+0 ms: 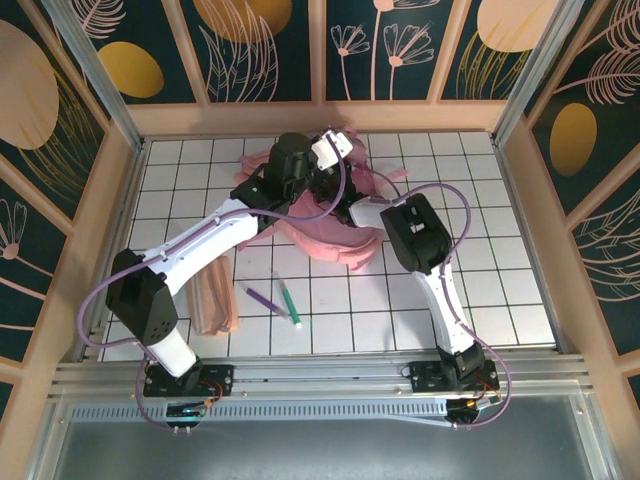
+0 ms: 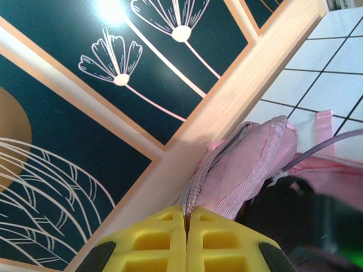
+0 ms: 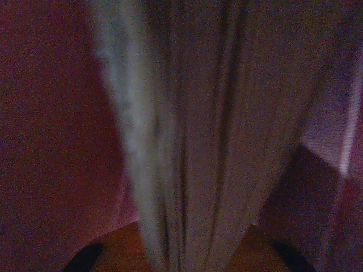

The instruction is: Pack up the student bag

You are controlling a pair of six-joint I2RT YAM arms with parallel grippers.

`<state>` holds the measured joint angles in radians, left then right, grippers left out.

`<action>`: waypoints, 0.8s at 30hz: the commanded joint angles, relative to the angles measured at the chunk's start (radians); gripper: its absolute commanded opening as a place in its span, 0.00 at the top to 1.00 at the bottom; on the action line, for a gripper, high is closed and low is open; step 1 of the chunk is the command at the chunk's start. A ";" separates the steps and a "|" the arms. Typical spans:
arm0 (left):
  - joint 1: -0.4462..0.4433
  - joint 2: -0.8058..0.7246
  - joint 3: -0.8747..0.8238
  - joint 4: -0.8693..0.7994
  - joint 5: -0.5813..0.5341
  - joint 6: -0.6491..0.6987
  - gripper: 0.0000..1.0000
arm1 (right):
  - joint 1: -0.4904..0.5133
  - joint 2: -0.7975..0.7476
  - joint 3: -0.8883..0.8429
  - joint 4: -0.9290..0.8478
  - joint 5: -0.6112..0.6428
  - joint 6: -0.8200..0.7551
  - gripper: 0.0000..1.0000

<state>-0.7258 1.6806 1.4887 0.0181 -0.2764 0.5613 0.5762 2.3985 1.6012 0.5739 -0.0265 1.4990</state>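
- The peach pencil pouch (image 1: 215, 296) lies flat on the near-left part of the desk (image 1: 490, 280). Its long axis runs near to far, and it sits just beside the left arm's forearm.
- A purple pen (image 1: 262, 298) and a green pen (image 1: 289, 304) lie just right of the pouch. Both slant toward the near right, with their near ends close together. I judge these three loose things are what is left to pack.
- The left tool (image 2: 186, 214) is up at the far middle of the desk, close to the wooden back rail (image 2: 238, 96). Its yellow fingers (image 2: 156, 241) are pressed together, with the bag's zip edge pinched between them and lifted.
- The student bag (image 1: 330, 235) sits crumpled at the far middle of the desk, between the two tools and well beyond the pouch and pens. The wrist view shows its pink fabric and webbing running away from the left tool.
- The right tool (image 3: 190, 258) reaches in from the right and is sunk in the bag's dark folds. A pleat of fabric runs between its fingers, but I cannot tell whether they clamp it or merely straddle it.
- The relation that counts: the loose items lie on the near side of the bag, toward the arms' bases and closer to the left arm.
- Both tools are busy at the bag, so either one would have to let go before fetching anything.
- The left forearm slants across just left of the pouch and could get in the way of a reach for it.
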 commanded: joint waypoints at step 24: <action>0.093 -0.068 -0.131 0.205 -0.010 -0.073 1.00 | -0.055 -0.515 -0.528 -0.067 -0.112 -0.121 0.51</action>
<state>-0.6537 1.6547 1.3716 0.1295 -0.2516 0.4702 0.5446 1.9945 1.1328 0.5884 -0.0948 1.5028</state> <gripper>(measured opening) 0.049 0.494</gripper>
